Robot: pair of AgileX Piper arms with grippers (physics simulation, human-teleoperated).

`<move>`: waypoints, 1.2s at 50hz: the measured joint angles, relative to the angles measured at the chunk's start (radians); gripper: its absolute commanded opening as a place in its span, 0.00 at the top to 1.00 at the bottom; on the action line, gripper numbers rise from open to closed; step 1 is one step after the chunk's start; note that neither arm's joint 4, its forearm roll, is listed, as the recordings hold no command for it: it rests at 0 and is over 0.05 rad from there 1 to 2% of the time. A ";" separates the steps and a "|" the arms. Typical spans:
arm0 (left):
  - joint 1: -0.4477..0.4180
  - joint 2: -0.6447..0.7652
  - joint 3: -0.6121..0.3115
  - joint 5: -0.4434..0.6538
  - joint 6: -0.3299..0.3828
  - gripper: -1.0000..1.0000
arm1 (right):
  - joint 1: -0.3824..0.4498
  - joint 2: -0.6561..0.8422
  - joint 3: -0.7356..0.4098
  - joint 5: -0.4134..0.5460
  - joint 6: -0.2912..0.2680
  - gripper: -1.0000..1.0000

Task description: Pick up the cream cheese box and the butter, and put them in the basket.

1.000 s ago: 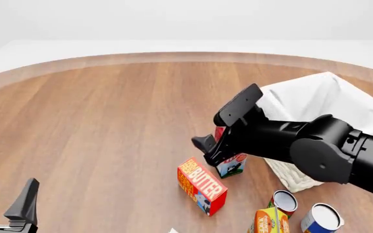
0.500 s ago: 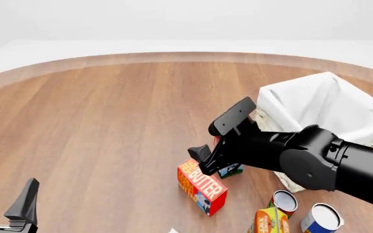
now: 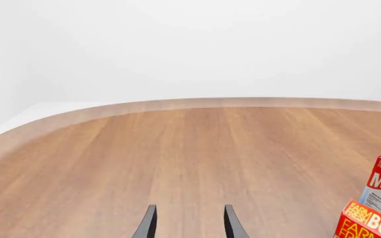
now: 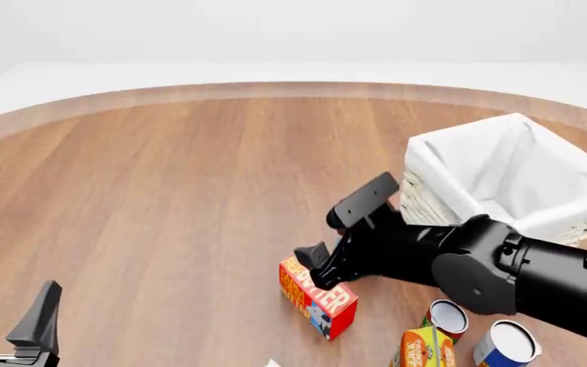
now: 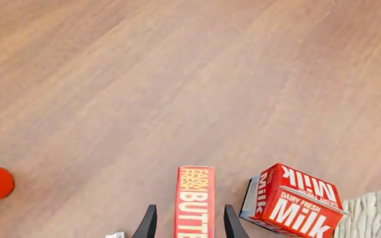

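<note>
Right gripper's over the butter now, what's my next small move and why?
Probably ease the right gripper straight down, then close. In the right wrist view the butter sits between the open fingers, the milk carton close beside it, so a straight descent should avoid knocking it.

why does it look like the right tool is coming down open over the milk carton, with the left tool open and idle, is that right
Not the milk carton. The right wrist view shows the right tool open astride the butter, the milk beside it. The left tool is open over bare table.
</note>
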 measured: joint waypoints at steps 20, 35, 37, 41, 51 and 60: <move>0.000 0.000 0.000 0.000 0.000 0.00 | -0.005 0.030 0.064 -0.052 0.004 0.00; 0.000 0.000 0.000 0.000 0.000 0.00 | -0.002 0.055 0.088 -0.080 0.013 0.00; 0.000 0.000 0.000 0.000 0.000 0.00 | -0.001 0.058 0.091 -0.084 0.013 0.00; 0.000 0.000 0.000 0.000 0.000 0.00 | 0.002 0.067 0.098 -0.097 0.016 0.00; 0.000 0.000 0.000 0.000 0.000 0.00 | 0.011 0.105 0.111 -0.131 0.028 0.00; 0.000 0.000 0.000 0.000 0.000 0.00 | 0.015 0.140 0.109 -0.143 0.034 0.00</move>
